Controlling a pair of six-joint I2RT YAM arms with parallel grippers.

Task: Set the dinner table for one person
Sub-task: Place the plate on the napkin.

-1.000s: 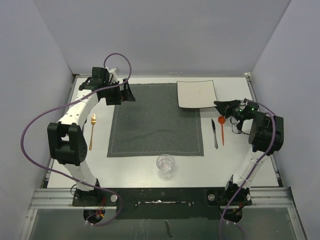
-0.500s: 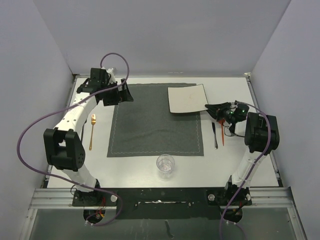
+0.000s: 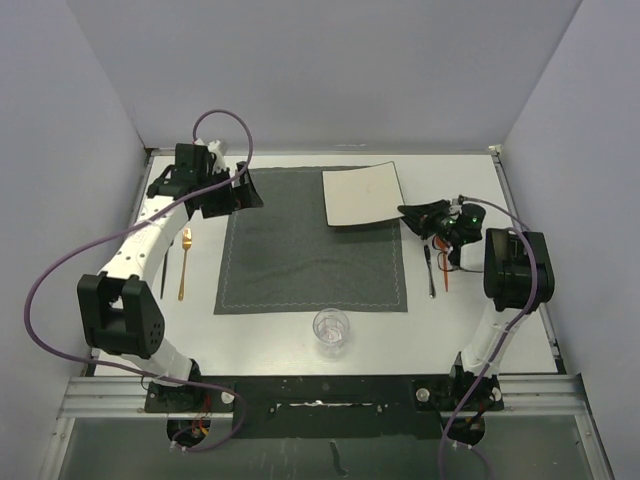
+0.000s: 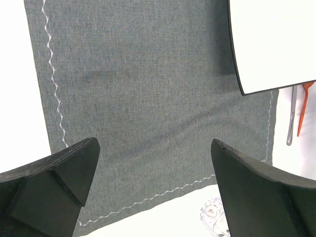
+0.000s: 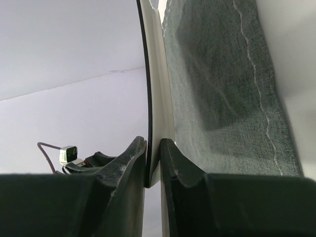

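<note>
The right gripper (image 5: 153, 148) pinches the white plate (image 3: 362, 193) by its edge, over the grey placemat (image 3: 310, 265). The left gripper (image 4: 155, 148) hovers above the placemat's far left corner — jaws wide apart.

Grey stitched placemat (image 4: 148, 98), white plate (image 4: 276, 44) over one corner, end effector fingers (image 4: 54, 182) wide apart

Bright, even, diffuse light, soft faint shadows; top view sharp; right gripper (image 5: 154, 148) slightly soft up close

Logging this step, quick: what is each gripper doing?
Left gripper: open, holding nothing.
Right gripper: closed on the edge of the white plate.
</note>
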